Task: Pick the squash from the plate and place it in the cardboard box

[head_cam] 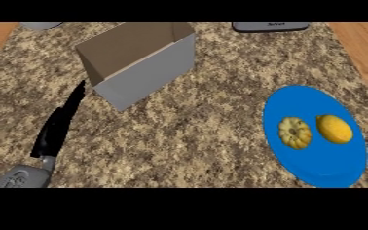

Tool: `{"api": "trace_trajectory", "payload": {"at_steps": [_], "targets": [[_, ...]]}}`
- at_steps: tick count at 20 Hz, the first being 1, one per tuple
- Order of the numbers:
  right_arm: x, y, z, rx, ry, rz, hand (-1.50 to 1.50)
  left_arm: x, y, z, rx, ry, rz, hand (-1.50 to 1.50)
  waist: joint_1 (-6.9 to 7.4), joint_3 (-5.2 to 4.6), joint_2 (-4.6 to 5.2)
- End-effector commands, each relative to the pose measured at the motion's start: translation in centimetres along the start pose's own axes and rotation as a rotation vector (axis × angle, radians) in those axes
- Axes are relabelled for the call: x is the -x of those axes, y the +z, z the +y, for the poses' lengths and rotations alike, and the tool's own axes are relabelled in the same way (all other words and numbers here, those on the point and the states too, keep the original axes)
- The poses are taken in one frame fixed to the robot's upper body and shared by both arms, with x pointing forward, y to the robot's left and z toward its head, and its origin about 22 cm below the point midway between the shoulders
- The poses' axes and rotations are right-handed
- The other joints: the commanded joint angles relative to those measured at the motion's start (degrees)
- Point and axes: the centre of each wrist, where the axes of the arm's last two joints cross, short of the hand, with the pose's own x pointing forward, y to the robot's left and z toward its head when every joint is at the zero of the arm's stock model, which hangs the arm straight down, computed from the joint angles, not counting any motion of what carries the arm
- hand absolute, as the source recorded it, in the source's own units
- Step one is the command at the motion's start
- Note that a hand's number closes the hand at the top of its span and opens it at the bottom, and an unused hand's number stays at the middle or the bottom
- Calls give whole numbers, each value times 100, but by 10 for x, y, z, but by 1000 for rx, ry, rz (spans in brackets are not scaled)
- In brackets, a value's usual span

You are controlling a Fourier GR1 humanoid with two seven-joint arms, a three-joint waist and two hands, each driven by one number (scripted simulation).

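A blue plate (316, 168) lies on the counter at the right. On it sit a ribbed yellow squash (295, 132) and, to its right, a smooth yellow fruit (335, 128). An open cardboard box (137, 61) stands at the upper left of the counter. My left hand (56, 125) is at the left edge, black fingers straight and pointing up toward the box's near corner, holding nothing. The right hand does not show.
A grey rounded object (41, 25) shows at the top left edge. A grey flat appliance (270, 27) lies at the top right. Wooden strips (352, 44) border the speckled granite counter (194, 126) on both sides.
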Motion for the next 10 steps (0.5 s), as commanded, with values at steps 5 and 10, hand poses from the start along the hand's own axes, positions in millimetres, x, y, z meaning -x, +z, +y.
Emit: {"api": "trace_trajectory", "payload": {"at_steps": [5, 10], "targets": [[-89, 16, -14, -166, 153, 110, -150, 5, -1, -26, 27, -22, -16, 0, 180, -15, 38], [-130, -2, 3, -206, 232, 208, -150, -7, -4, -19, 57, -13, -58, 0, 300, -7, 46]]}}
